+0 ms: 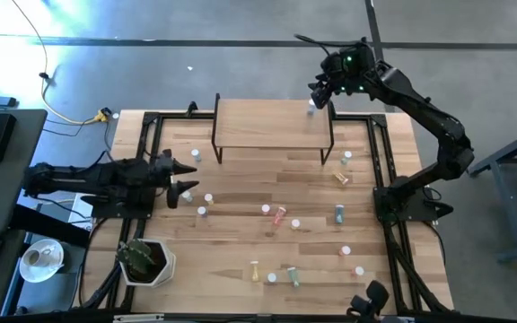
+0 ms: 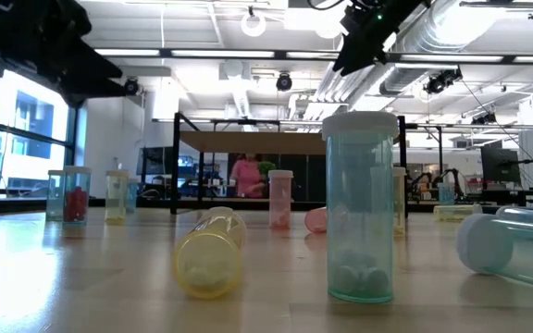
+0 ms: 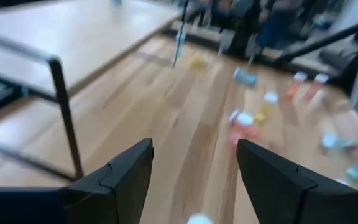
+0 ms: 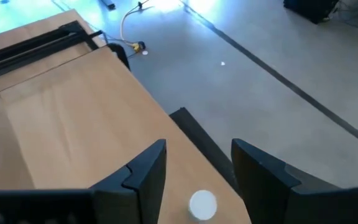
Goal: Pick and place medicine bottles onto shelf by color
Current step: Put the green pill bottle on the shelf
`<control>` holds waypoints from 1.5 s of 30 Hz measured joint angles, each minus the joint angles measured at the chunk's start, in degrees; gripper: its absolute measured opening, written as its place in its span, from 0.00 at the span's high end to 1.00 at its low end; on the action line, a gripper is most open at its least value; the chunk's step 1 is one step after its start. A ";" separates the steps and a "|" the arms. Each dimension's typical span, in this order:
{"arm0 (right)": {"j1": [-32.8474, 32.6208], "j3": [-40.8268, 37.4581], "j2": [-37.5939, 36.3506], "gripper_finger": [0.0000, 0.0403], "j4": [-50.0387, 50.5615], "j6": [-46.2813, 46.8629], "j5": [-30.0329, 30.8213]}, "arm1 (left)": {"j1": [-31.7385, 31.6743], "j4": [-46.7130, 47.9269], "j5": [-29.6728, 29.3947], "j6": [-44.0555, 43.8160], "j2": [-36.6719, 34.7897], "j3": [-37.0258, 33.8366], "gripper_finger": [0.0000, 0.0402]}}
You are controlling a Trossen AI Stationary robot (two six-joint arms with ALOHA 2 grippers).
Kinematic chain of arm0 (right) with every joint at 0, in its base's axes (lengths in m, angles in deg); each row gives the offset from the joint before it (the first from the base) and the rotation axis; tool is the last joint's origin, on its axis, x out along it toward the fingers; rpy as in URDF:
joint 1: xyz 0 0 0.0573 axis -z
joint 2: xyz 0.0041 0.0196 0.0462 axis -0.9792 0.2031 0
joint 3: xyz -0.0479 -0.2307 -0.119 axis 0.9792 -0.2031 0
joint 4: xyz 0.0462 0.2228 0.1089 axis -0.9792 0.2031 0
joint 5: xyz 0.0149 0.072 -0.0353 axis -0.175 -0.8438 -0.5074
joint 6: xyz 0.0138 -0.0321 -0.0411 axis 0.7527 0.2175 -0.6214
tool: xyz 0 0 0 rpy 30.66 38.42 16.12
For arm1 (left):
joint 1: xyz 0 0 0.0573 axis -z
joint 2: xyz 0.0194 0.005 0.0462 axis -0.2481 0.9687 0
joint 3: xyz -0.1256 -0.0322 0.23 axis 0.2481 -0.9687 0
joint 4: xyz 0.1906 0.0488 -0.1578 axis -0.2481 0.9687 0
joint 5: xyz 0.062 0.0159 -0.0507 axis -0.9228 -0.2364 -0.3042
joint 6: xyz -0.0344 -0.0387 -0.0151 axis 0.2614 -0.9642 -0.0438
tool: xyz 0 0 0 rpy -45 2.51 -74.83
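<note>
The shelf (image 1: 272,126) stands at the table's far middle on thin black legs. One bottle with a white cap (image 1: 312,108) stands on its far right corner. My right gripper (image 1: 317,97) hangs open over that corner. In the right wrist view the cap (image 4: 202,204) shows between my open fingers (image 4: 197,149), apart from both. My left gripper (image 1: 193,178) is open and empty, well above the table's left side, pointing right. Several bottles lie or stand on the table, among them a pink one (image 1: 281,215) and a blue one (image 1: 339,213).
A potted plant (image 1: 144,260) stands at the table's near left corner. A black frame (image 1: 151,135) runs along the table's edges. Bottles near my left gripper (image 1: 202,212) stand just right of it. In the low view a blue bottle (image 2: 361,208) stands close, a yellow one (image 2: 211,250) lies beside it.
</note>
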 joint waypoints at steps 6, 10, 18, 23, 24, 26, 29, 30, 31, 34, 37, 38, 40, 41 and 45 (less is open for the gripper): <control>0.00 0.00 0.00 0.57 0.58 -0.31 -2.00 | 0.00 14.66 -3.23 -11.40 8.71 7.78 0.45; 0.00 0.00 0.00 0.57 0.56 -0.39 -2.00 | 0.00 21.54 -3.13 -20.64 13.49 10.94 0.45; 0.00 0.00 0.00 0.57 0.54 -0.39 -2.02 | 0.04 24.09 2.46 -33.49 20.55 11.29 0.45; 0.00 0.00 0.00 0.57 0.54 -0.38 -2.02 | 0.03 26.15 2.67 -34.29 24.39 11.29 0.45; 0.00 0.00 0.00 0.57 0.54 -0.39 -2.02 | 0.04 26.29 2.69 -34.48 24.94 11.29 0.45; 0.00 0.00 0.00 0.57 0.54 -0.39 -2.04 | 0.03 26.99 2.76 -34.91 25.97 11.29 0.45; 0.00 0.00 0.00 0.57 0.54 -0.37 -2.04 | 0.04 27.56 3.18 -35.33 27.19 11.29 0.45; 0.00 0.00 0.00 0.57 0.54 -0.37 -2.03 | 0.04 27.85 3.26 -35.33 27.45 11.29 0.45; 0.00 0.00 0.00 0.57 0.54 -0.37 -2.04 | 0.04 28.11 3.45 -35.33 27.75 11.29 0.45; 0.00 0.00 0.00 0.57 0.54 -0.37 -2.04 | 0.04 28.13 4.79 -35.35 28.58 11.29 0.45; 0.00 0.00 0.00 0.57 0.54 -0.37 -2.04 | 0.03 28.11 5.01 -35.35 29.61 11.29 0.45; 0.00 0.00 0.00 0.57 0.54 -0.37 -2.04 | 0.02 28.13 5.01 -35.33 30.00 11.29 0.45; 0.00 0.00 0.00 0.57 0.54 -0.37 -2.04 | 0.02 28.09 5.01 -35.35 30.88 11.29 0.45; 0.00 0.00 0.00 0.57 0.54 -0.37 -2.04 | 0.03 28.13 5.03 -35.35 31.40 11.29 0.45; 0.00 0.00 0.00 0.57 0.54 -0.37 -2.04 | 0.03 28.11 4.91 -35.35 33.55 11.29 0.45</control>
